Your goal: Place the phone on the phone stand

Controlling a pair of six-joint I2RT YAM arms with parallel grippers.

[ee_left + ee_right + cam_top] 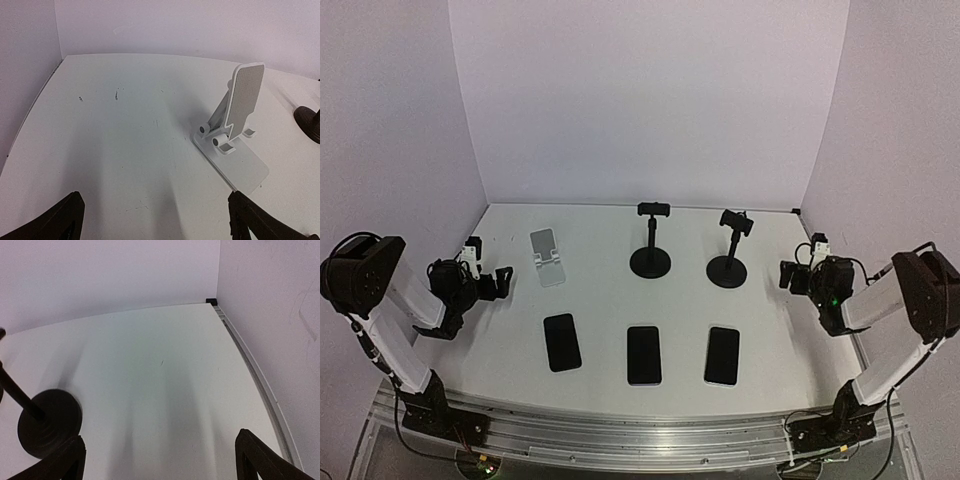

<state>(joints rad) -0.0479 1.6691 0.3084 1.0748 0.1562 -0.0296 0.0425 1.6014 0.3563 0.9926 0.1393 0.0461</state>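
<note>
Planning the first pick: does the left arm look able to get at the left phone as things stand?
Probably yes. The left hand is open and holds nothing, and the left phone lies flat on the table nearby, with nothing between them.

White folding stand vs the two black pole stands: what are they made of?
White folding stand: looks like matte molded plastic, greyish textured pad on the backrest. Middle pole stand and right pole stand: matte black, round bases; plastic or coated metal, cannot tell.
</note>
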